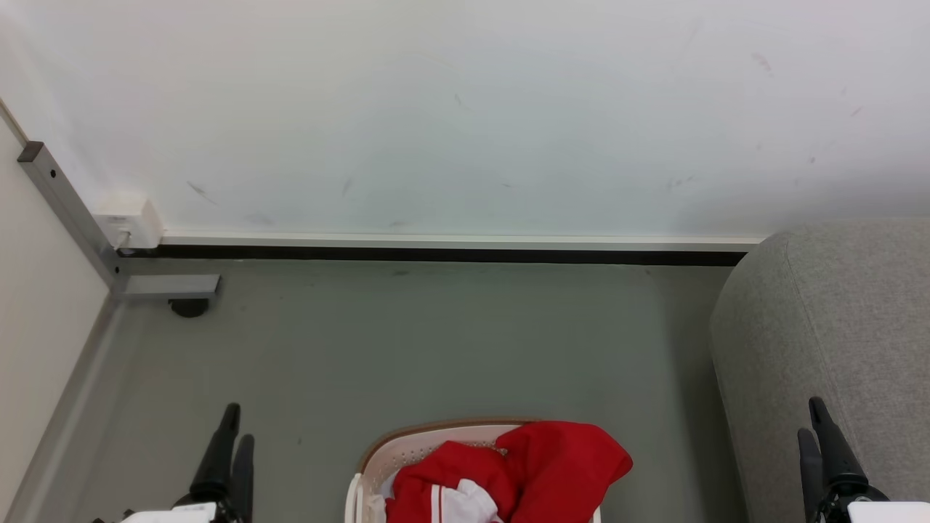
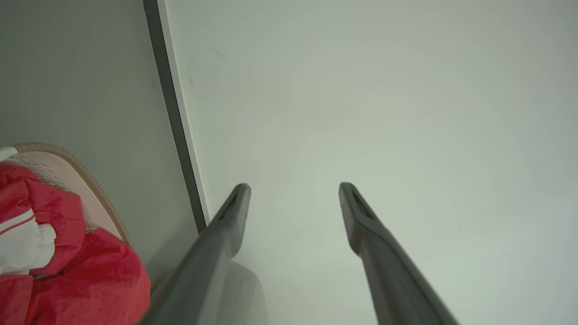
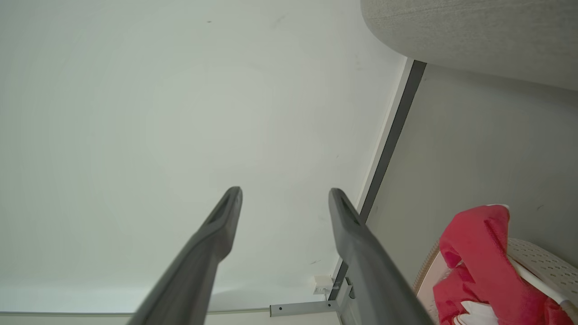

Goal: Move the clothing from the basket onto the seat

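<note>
Left fingers (image 2: pixel 228 225): spread apart, nothing between them, aimed at the wall (image 1: pixel 436 109).
Right fingers (image 3: pixel 221 225): same, spread and empty.
Clothing (image 1: pixel 508 468): red heap in the basket (image 1: pixel 407 442), low centre of the head view; one fold hung over the rim on the sofa (image 1: pixel 835 327) side.
Direction: heap sat between the two arms, inboard of both, touching neither.
Long axis: roughly left-right across the basket.
Nearer arm: about even; right arm was just beside the sofa, so probably better for the carry.
Room: bare floor (image 1: pixel 436 341) separated basket and sofa, more open floor ahead.
Edges: basket rim and sofa's rounded side needed clearing.
</note>
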